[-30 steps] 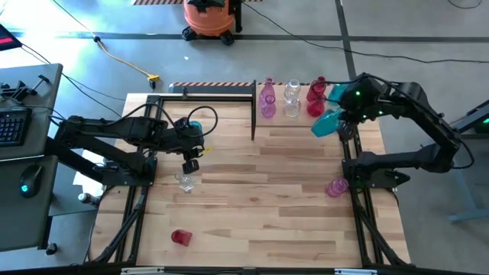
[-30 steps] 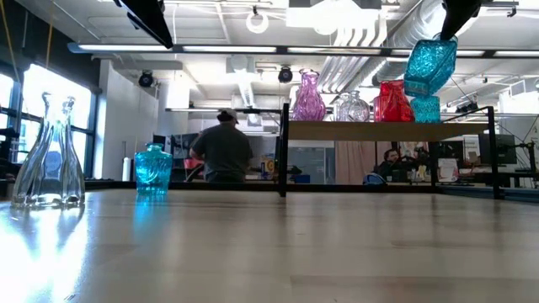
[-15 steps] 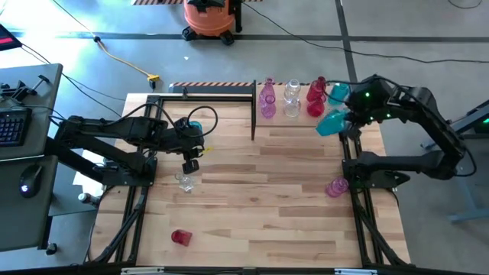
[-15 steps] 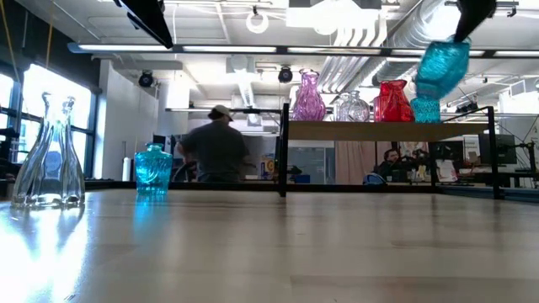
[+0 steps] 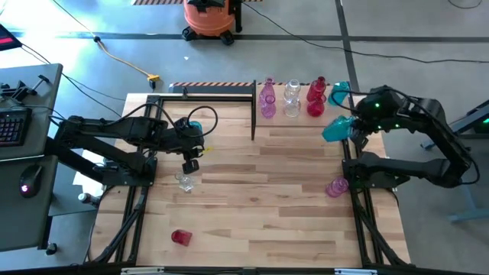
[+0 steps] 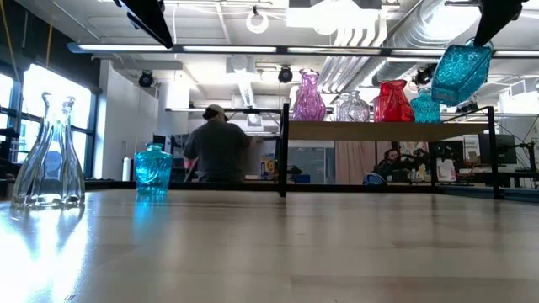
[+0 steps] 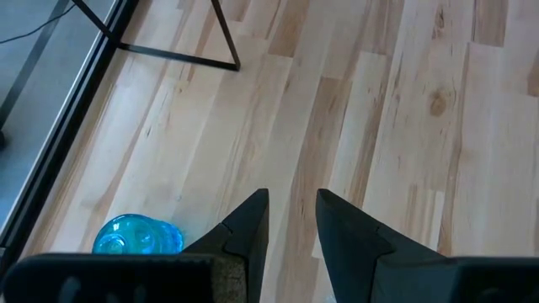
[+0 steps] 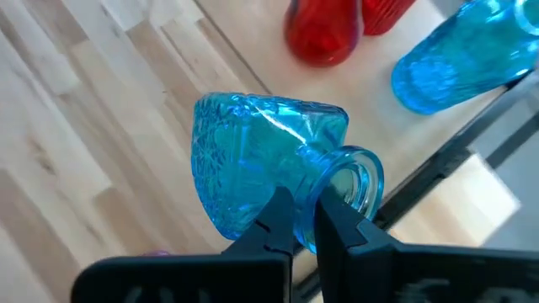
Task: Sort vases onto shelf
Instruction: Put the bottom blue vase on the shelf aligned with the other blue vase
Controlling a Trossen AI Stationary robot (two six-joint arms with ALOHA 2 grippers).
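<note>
Seven glass vases stand on the light-wood shelf (image 5: 302,114) at 1 o'clock: pink, clear, red, teal. My right gripper (image 8: 305,220), closed on the neck of a squat teal glass vase (image 8: 253,160), carries an eighth there. Four remain on the desk (image 5: 260,198); my left gripper (image 7: 292,220) waits slightly open, empty, at 9 o'clock.

Overhead camera facing down at a slant, table-level camera facing the room, both sharing the shelf (image 5: 306,107), wrist cameras close over each arm's fingertips

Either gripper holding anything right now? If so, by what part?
The right gripper is shut on a teal vase, pinching its neck just below the rim. The left gripper holds nothing.
</note>
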